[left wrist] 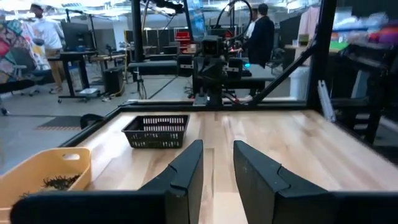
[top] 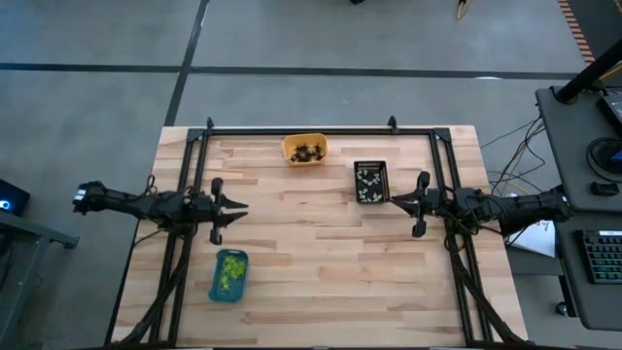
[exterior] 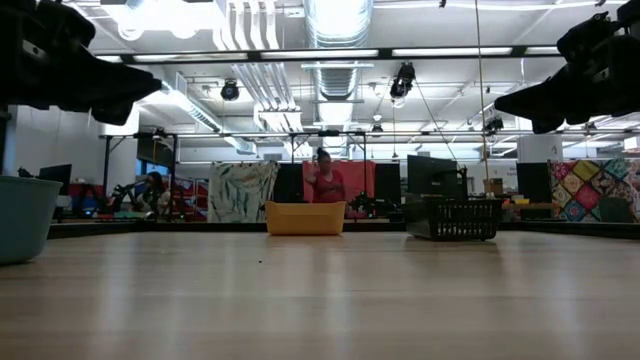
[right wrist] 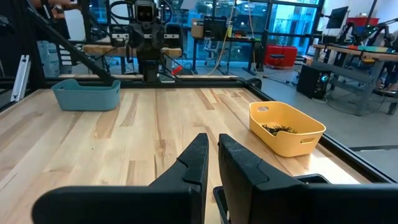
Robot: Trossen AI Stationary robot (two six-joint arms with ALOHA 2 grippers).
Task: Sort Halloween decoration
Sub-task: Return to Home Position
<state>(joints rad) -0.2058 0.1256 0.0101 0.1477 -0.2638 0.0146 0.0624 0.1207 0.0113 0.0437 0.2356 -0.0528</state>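
Observation:
The decorations lie sorted in three trays. Lime-green trinkets (top: 230,271) fill the blue tray (top: 216,290) near the table's near-left edge. Black spider-like ones (top: 307,152) sit in the orange tray (top: 290,144) at the far edge and also show in the right wrist view (right wrist: 280,129). Whitish ones (top: 368,187) lie in the black mesh tray (top: 370,165). My left gripper (top: 243,207) hovers open above the table's left side. My right gripper (top: 394,201) hovers shut above the right side, just near of the black tray. Neither holds anything.
A black metal frame (top: 321,130) borders the table's far edge and both sides. Bare wood (top: 321,243) lies between the two grippers. Beyond the table people stand in the room (exterior: 323,180), and a desk with a keyboard (top: 603,258) stands off the right edge.

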